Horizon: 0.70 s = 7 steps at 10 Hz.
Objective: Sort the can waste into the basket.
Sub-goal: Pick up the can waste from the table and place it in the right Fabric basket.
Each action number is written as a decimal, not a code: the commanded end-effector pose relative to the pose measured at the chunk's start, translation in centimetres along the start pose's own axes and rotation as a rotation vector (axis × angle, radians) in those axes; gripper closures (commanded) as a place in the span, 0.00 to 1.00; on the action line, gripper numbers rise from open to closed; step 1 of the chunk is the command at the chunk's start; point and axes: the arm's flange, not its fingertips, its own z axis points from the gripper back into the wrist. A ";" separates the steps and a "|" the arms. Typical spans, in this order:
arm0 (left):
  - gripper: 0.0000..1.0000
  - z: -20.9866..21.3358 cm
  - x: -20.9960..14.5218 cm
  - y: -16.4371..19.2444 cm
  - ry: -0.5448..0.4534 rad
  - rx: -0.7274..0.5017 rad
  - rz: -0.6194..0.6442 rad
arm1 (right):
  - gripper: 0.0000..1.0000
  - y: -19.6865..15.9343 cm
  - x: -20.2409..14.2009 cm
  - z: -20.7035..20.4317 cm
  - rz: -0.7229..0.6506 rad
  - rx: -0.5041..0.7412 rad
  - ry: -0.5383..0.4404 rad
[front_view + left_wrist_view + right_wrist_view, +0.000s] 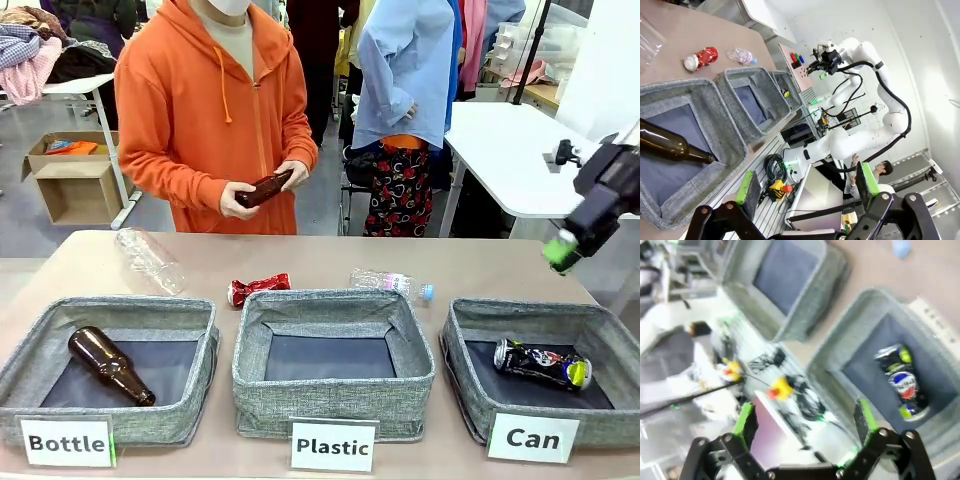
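A dark crushed can point(542, 363) with blue, red and yellow print lies inside the grey basket labelled "Can" point(468, 322) at the front right. A shiny red crushed can point(258, 288) rests on the table just behind the middle bin. My right gripper point(563, 250) hangs high above the basket's far right corner. In the right wrist view this gripper point(805, 419) is open and holds nothing, with the dark can point(902, 382) in the basket point(836, 349) below it. My left gripper point(807, 185) is open too, off beside the left bin, with the red can point(701, 57) farther off.
A "Bottle" bin point(30, 350) holds a brown bottle point(110, 366). The "Plastic" bin point(250, 340) stands in the middle. Two clear plastic bottles point(150, 260) point(392, 283) lie on the far half of the table. A person in orange holds another brown bottle point(265, 188).
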 end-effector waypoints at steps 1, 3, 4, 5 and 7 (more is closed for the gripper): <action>0.00 0.1 -0.1 -0.2 0.000 -0.013 -0.001 | 0.00 -1.0 0.5 1.4 -0.552 0.631 -0.673; 0.00 0.1 -0.1 -0.2 0.000 -0.013 -0.001 | 0.00 -1.5 -0.6 1.7 -0.523 0.647 -0.812; 0.00 0.0 0.0 0.0 0.000 0.000 0.000 | 0.00 -1.7 -0.8 1.7 -0.504 0.624 -0.848; 0.00 2.3 -0.5 -3.3 0.001 -0.070 -0.099 | 0.00 -2.4 -0.2 2.2 -0.296 0.318 -0.225; 0.00 7.8 -2.4 -8.8 -0.102 -0.230 -0.238 | 0.00 -2.4 -0.2 2.2 -0.296 0.318 -0.225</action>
